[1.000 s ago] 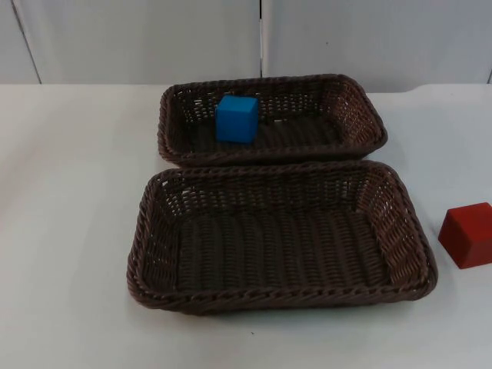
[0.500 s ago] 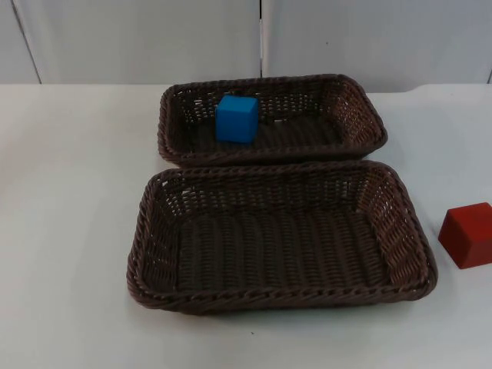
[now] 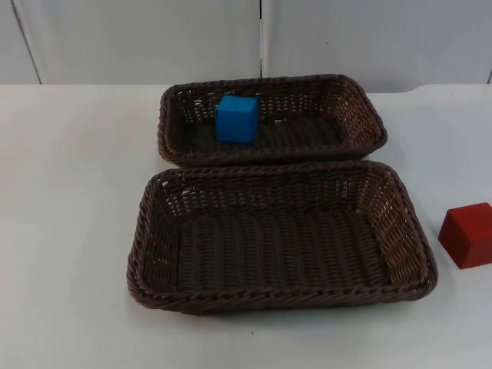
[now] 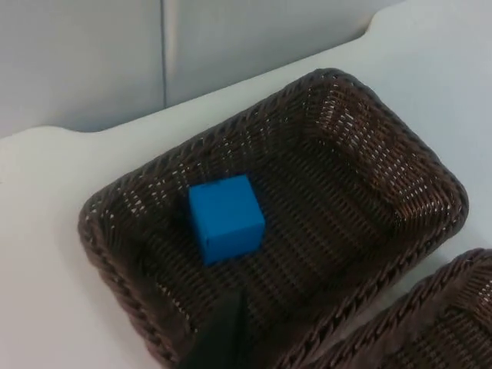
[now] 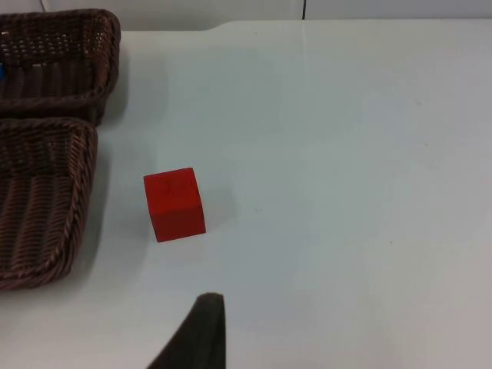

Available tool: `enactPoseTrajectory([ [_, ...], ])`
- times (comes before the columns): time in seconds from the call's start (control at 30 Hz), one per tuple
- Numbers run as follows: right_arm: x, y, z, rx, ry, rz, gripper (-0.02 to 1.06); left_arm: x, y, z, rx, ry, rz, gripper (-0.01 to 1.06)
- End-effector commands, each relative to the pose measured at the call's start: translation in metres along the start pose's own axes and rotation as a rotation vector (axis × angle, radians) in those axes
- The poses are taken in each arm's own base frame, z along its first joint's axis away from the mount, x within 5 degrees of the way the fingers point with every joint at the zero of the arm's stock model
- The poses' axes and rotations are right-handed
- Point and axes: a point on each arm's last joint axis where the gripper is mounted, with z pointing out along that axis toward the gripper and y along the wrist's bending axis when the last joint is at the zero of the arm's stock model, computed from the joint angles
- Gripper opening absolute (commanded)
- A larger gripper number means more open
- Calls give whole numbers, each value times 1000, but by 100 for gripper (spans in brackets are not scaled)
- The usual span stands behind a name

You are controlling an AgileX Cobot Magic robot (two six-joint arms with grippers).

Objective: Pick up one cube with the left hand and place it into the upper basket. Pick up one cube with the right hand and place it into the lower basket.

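Blue cube (image 3: 237,118) sits in upper basket (image 3: 361,104); red cube (image 3: 469,234) on tabletop (image 3: 69,231) awaits a centred, square right-gripper grasp for lower basket (image 3: 154,231). Finger state: cannot tell.

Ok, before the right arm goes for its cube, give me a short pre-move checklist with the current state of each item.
1. Blue cube inside the upper basket: ok, it sits on the basket floor.
2. Red cube reachable: ok, it stands alone on the white table, beside the lower basket and apart from it.
3. Lower basket ready to receive: ok, nothing lies in it.
4. Right gripper pointed toward the red cube: ok, the wrist view looks onto it from a distance.
5. Right jaws open: cannot tell.
6. Left gripper clear of the blue cube: ok, it is not touching it.
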Motion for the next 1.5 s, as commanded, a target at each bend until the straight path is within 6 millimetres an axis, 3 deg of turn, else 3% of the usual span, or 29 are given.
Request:
enactPoseTrajectory([
  [0.0,0,0,0,5,-7,-3,105,7,-6,-20,-19,-37,5,93],
  [0.37,0,0,0,5,-7,-3,105,41,-16,-59,-55,-77,14,93],
  [1.0,0,0,0,5,-7,-3,105,101,-30,-101,-72,-102,5,93],
  [1.47,0,0,0,5,-7,-3,105,119,-44,-132,-35,-70,50,93],
])
